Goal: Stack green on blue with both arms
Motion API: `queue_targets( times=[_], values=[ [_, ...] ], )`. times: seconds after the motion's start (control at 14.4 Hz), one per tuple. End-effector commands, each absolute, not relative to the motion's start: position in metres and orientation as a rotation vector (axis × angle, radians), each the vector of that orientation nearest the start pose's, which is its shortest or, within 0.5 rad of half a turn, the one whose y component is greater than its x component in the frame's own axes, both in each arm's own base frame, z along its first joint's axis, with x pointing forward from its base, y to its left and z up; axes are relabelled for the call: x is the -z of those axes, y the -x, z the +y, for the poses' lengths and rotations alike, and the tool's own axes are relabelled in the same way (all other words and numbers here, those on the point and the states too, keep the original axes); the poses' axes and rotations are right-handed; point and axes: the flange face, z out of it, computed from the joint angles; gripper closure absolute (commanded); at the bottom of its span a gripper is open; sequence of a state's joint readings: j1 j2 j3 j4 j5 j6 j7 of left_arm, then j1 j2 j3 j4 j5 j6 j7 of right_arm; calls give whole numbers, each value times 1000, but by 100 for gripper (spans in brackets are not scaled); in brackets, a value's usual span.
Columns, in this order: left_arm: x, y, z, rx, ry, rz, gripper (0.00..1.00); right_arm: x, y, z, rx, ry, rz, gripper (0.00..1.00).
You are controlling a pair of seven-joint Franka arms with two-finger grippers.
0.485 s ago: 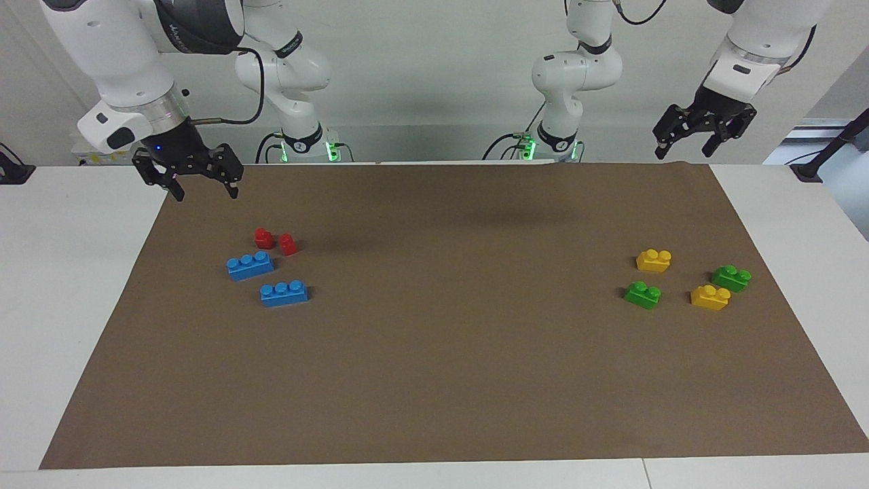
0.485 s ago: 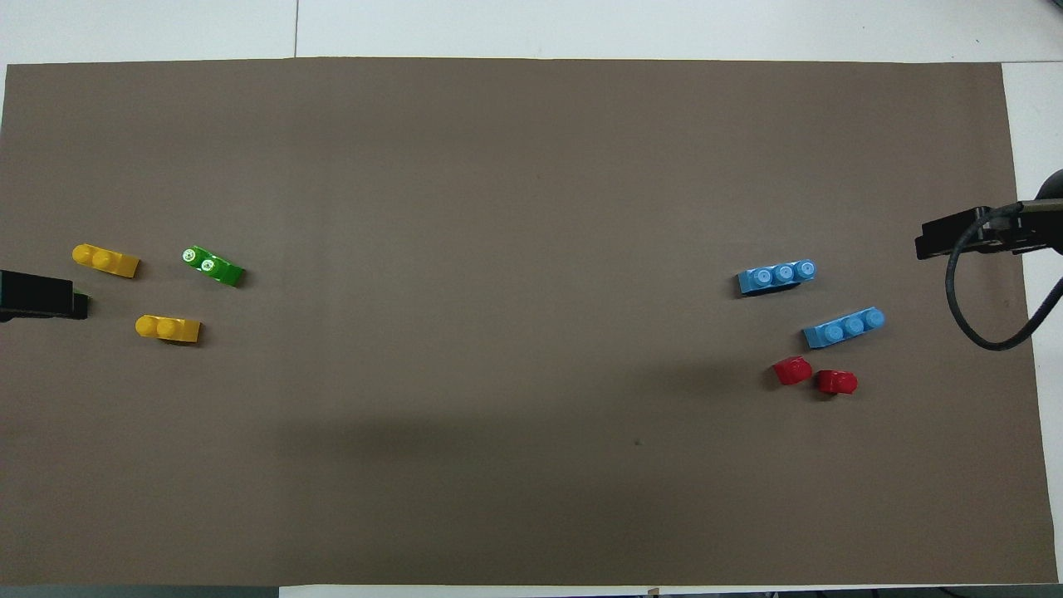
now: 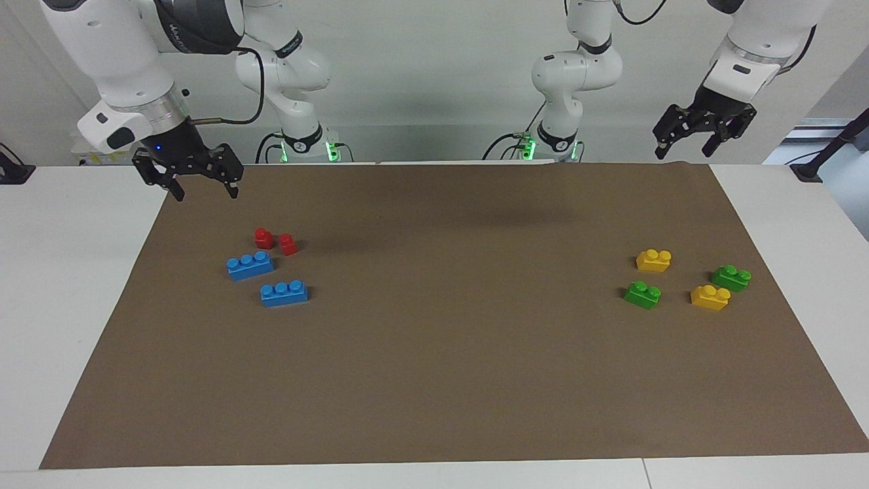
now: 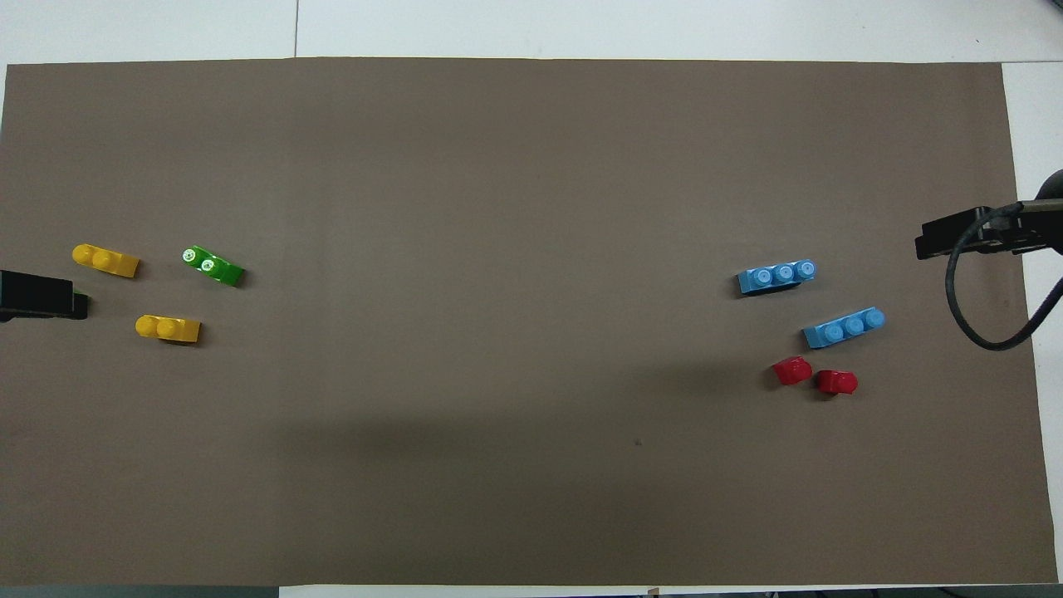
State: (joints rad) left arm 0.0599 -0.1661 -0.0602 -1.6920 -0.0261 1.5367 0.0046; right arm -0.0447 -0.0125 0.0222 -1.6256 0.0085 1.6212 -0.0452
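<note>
While flat, blue [image 3: 284, 293] lengthwise (studs up)

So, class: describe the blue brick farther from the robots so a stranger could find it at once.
On the brown mat, go to the right arm's end, where two blue bricks and two red pieces sit. The blue brick farther from the robots lies apart from the reds; its twin lies beside them.

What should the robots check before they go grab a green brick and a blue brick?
1. Left gripper open, holding nothing: ok.
2. Right gripper open, holding nothing: ok.
3. Green bricks lie free at the left arm's end: ok.
4. Blue bricks studs up at the right arm's end: ok.
5. Green stacked on blue: not ok.
</note>
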Motion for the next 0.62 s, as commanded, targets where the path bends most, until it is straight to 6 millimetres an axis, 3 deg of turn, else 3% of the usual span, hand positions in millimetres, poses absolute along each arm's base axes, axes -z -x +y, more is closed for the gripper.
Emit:
queue_targets(
  times=[0.0, 0.07, 0.35, 0.55],
  values=[
    [-655, -492, -5, 24, 3168, 25, 0, -609, -555, -13, 38, 3150, -54, 0],
    [-655, -492, -5, 24, 3168, 25, 0, -611, -558, -13, 84, 3150, -18, 0],
    [-651, -494, -5, 45, 3170, -46, 0, -595, -567, -14, 112, 3097, 470, 0],
    [-646, -495, -8, 102, 3141, -514, 0, -570, -582, -11, 30, 2900, 984, 0]
  ],
)
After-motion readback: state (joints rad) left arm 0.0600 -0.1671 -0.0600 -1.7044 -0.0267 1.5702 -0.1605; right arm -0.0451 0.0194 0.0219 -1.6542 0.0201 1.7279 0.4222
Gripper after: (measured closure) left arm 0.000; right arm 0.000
